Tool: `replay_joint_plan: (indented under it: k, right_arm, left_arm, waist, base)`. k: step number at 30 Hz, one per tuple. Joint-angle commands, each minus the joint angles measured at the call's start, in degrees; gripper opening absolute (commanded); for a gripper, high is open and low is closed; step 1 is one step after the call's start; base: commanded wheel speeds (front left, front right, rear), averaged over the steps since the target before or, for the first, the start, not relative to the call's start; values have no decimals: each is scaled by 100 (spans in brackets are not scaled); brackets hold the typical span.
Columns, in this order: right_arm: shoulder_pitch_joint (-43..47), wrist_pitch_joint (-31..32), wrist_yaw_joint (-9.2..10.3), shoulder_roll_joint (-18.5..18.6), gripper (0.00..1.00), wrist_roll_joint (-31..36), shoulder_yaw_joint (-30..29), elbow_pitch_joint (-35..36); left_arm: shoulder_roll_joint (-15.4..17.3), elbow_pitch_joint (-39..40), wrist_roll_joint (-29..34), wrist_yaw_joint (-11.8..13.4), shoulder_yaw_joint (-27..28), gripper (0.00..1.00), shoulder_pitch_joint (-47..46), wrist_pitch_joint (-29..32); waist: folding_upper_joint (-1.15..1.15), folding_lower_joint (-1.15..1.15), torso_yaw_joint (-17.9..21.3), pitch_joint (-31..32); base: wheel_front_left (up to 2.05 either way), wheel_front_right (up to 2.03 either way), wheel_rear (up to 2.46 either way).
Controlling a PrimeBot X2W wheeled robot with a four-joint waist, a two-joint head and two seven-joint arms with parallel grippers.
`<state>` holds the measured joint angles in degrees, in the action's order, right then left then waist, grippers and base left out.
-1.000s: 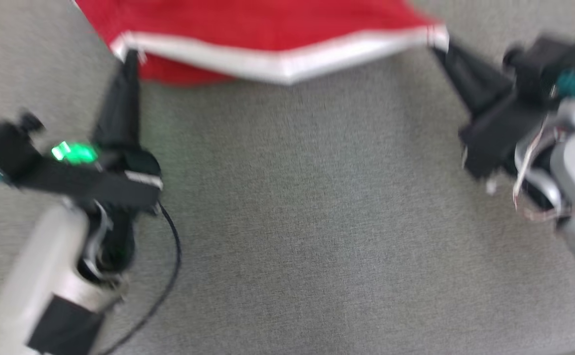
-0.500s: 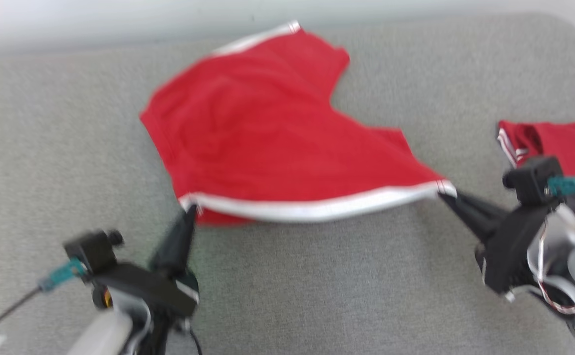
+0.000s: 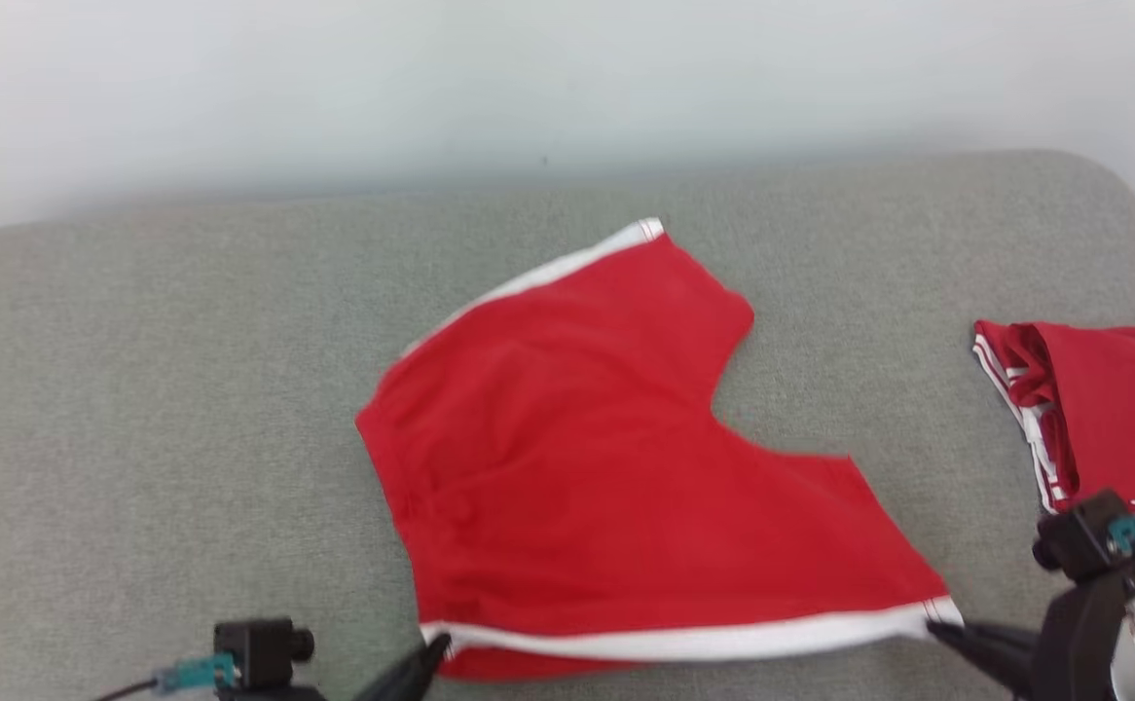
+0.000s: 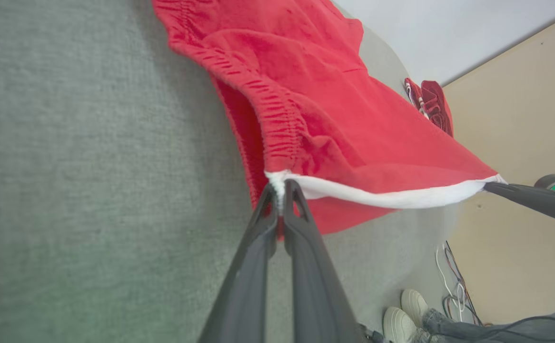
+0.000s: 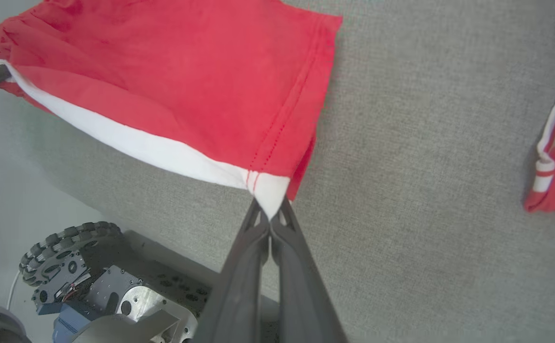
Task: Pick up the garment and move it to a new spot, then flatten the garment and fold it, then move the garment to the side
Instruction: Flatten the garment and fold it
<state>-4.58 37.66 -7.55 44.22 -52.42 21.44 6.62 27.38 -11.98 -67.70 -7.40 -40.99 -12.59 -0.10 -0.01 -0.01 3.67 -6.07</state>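
Head view has the garment, a pair of red shorts, spread across the middle of the grey bench, with one leg reaching toward the back edge and its white band running along the front edge. The left gripper is pinched tight on the waistband end of that band, as the left wrist view shows. The right gripper is pinched just as tight on the hem corner at the other end. Between them the band is drawn into a nearly straight line and appears raised a little off the bench, while the rest of the cloth lies on the upholstery with soft wrinkles near the waistband. A second red garment sits bundled at the right edge, well apart. A person's shoes show on the floor beyond the bench in the left wrist view. By my reading the pick-up is done and the spreading is in hand. The shorts are nearly flat but not yet let go, and one leg lies askew. The folding and the final move to the side are all left to do.
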Motion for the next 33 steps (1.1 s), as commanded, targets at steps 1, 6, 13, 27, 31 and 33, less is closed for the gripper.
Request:
replay_joint_plan:
  k: [1,6,13,27,31,33]
  right_arm:
    - [149,77,16,-16,0,-21,-66,39]
    - [957,713,16,-149,0,-158,-654,386]
    - [1652,1271,16,-497,0,14,-1626,1004]
    - [-16,-497,16,-737,0,984,-1352,636]
    - [-707,-951,16,-707,0,1145,-1045,-24]
    - [-865,-1048,16,-692,0,1180,-986,-195]
  left_arm:
    - [51,60,-57,23,-19,0,112,51]
    - [359,552,-158,142,-169,0,492,366]
    - [644,1175,-191,327,-231,0,821,529]
    - [-54,1118,-20,142,35,0,-24,-109]
    - [-355,833,10,147,99,0,-338,-252]
    - [-430,755,30,160,117,0,-419,-309]
  waist:
    - [1,1,-61,94]
    - [1,1,-97,167]
    - [1,1,-187,171]
    - [1,1,-741,-116]
    - [1,1,-924,-233]
    - [1,1,-979,-271]
  base:
    - [0,0,0]
    - [0,0,0]
    - [0,0,0]
    - [0,0,0]
    - [0,0,0]
    - [0,0,0]
